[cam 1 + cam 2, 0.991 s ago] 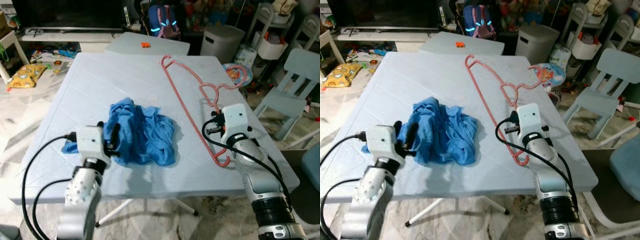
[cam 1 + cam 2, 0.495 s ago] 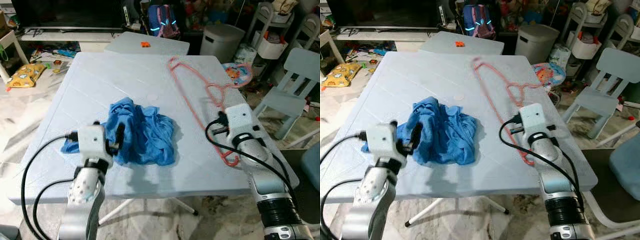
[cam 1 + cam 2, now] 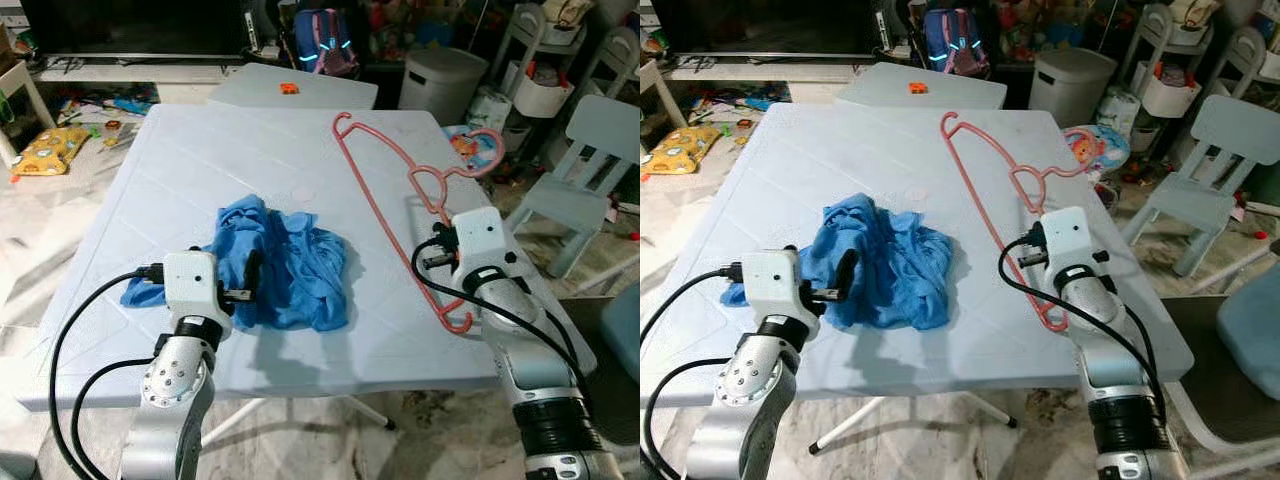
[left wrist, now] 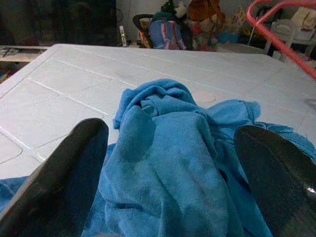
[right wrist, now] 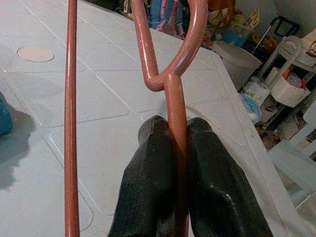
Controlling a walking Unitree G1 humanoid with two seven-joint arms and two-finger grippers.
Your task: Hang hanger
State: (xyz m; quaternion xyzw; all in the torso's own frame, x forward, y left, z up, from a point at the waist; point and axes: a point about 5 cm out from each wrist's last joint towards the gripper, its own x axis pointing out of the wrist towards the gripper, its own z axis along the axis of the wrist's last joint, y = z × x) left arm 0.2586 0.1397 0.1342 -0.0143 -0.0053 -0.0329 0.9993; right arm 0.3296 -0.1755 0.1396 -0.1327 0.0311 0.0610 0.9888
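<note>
Item 1: hanger [image 3: 395,190], pink plastic. Runs across the pale blue worktop [image 3: 200,180] from a curled end at 12 o'clock to a lower end at 5 o'clock, its hook toward 2 o'clock past the worktop's edge. The far end appears lifted off the surface, judging by its shadow. Pinched by the right hand [image 5: 177,148] on the straight bar just below the loop, both black fingers [image 5: 148,187] pressed against the bar. Holding it near the neck probably keeps the long frame balanced for carrying.

Item 2: blue cloth [image 3: 285,265], crumpled, at the worktop's centre, slightly toward 7 o'clock. Well apart from the hanger.

Item 3: left hand [image 4: 168,163], fingers spread wide, one to each side of the cloth's near edge, low over the worktop. The fingers are not closed on the cloth.

Item 4: surroundings. White bin [image 3: 440,80] at 1 o'clock, pale chair [image 3: 590,170] at 3 o'clock, backpack [image 3: 325,45] at 12 o'clock.

Status: hanger gripped, not yet hung; no rail is visible.
</note>
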